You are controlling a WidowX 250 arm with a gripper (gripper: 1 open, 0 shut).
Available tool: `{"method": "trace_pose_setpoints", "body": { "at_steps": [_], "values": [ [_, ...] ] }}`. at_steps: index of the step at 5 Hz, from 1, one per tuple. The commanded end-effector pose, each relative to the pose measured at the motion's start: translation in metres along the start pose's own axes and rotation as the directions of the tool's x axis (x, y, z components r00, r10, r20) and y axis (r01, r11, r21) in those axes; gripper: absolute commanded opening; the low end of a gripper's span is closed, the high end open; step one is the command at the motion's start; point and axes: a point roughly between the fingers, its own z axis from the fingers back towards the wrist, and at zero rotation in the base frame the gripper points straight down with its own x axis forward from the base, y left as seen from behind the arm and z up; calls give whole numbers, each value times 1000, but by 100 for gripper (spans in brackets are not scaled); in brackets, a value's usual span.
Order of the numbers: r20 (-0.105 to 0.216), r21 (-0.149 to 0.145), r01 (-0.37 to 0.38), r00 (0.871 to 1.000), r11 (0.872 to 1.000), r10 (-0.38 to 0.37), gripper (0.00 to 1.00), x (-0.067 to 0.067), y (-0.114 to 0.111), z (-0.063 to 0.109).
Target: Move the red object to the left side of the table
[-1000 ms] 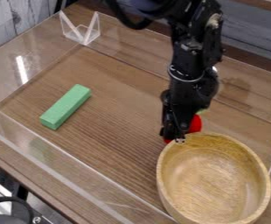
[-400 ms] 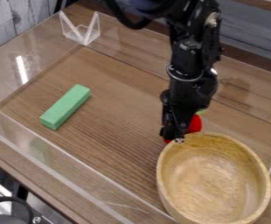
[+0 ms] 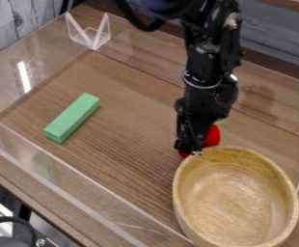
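1. Start far to the left of your gripper: the table (image 3: 126, 145) is brown wood grain, fenced by low clear acrylic walls (image 3: 37, 72), with a darker floor or bench edge showing past the near-left corner.

2. Up at the back, well left of the hand, a small clear acrylic stand (image 3: 91, 34) sits by the rear wall.

3. Moving right, you've got a green rectangular block (image 3: 71, 117) lying flat on the wood, angled, well apart from the gripper and to its left.

4. Now the black arm (image 3: 206, 48) comes down from the top of the view, tilted forward and down toward the tabletop.

5. Your gripper (image 3: 191, 145) is right at the table surface, fingers held apart. They look pinched on the red object (image 3: 211, 135), which shows as a red patch just at the right side of the fingers; the fingers hide most of it, so you cannot make out its tip.

6. The red object is therefore at the hand, right of the table's middle, just off the bowl's upper-left rim.

7. Just below and right of the gripper, a wooden bowl (image 3: 236, 198) fills the near-right corner, its rim close beside the fingertips.
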Motion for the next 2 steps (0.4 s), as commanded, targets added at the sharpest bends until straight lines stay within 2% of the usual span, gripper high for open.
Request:
{"method": "trace_pose_setpoints", "body": {
  "at_steps": [1, 2],
  "values": [
    [47, 68, -12, 999, 998, 9, 0, 9, 20, 21],
    [35, 89, -32, 999, 996, 29, 0, 7, 26, 26]
  ]
}}
